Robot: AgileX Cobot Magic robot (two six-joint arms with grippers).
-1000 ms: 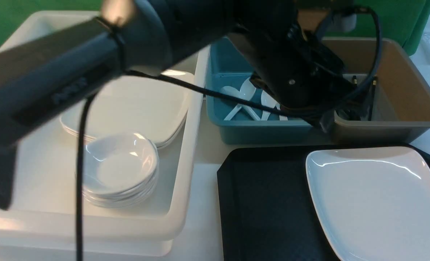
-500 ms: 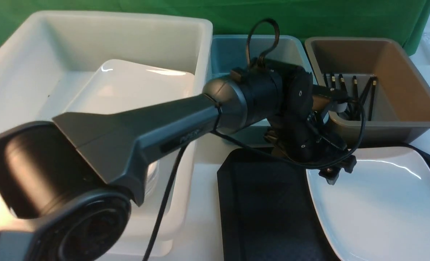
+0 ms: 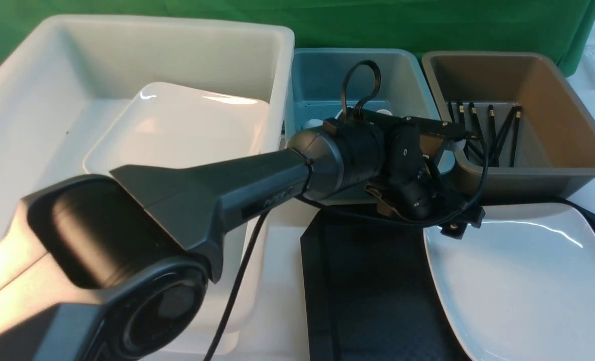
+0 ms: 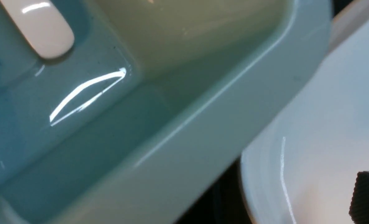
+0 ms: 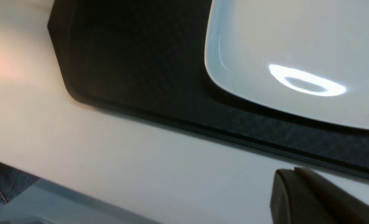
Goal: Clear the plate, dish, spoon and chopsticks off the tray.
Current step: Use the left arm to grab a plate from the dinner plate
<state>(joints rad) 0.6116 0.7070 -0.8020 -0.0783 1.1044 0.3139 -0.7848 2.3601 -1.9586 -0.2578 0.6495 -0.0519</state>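
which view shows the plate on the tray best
The front view: most of the plate shows, lying on the tray, with only its near and right edges cut off. The right wrist view catches one corner with a glare ring; the left wrist view just a blurred stretch of rim.

On the table [image 3: 287,281], the tray [image 3: 367,286] lies at the near right, and the plate [image 3: 523,286] rests on the tray's right part. Left of the tray, across a strip of table, stands a tub [image 3: 21,100] with a second plate [image 3: 187,130] lying in it toward its right wall. Behind the tray two bins stand side by side. The middle bin [image 3: 322,75], just beside the tub, holds spoons. The right-hand bin [image 3: 558,110] holds the chopsticks [image 3: 492,130] in its left part. The left arm [image 3: 227,195] reaches from the near left across the tub to the middle bin's near rim, above the tray's far edge.
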